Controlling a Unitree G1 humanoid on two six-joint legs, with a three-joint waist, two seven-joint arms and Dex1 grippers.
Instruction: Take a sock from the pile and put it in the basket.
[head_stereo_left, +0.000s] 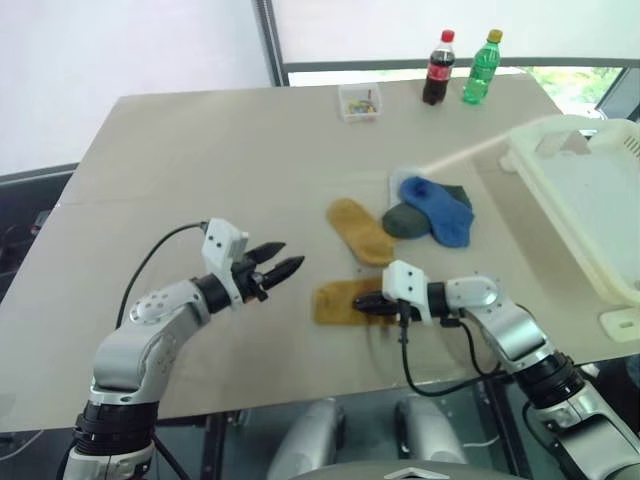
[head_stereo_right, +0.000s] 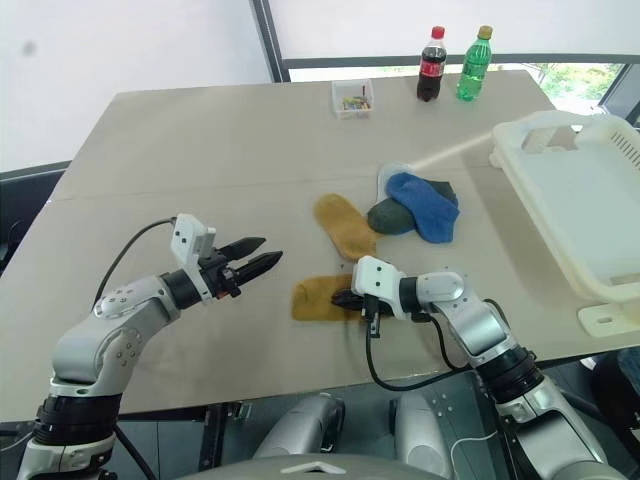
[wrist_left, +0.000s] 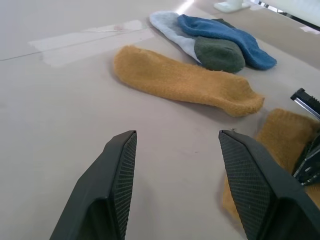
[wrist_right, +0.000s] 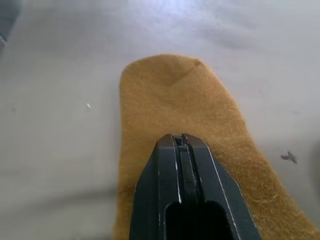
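On the table (head_stereo_left: 200, 150), the basket (head_stereo_left: 590, 200) waits at right, the pile (head_stereo_left: 430, 212) beside it, while the right gripper (head_stereo_left: 372, 304), fingers together over a near mustard sock (head_stereo_left: 335, 300), must lift; the left gripper (head_stereo_left: 275, 262) stands parted.

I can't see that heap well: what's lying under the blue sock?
Under the blue sock lie a dark grey-green sock and a pale blue one, both partly showing. How far they reach beneath it, and whether anything more is there, is covered.
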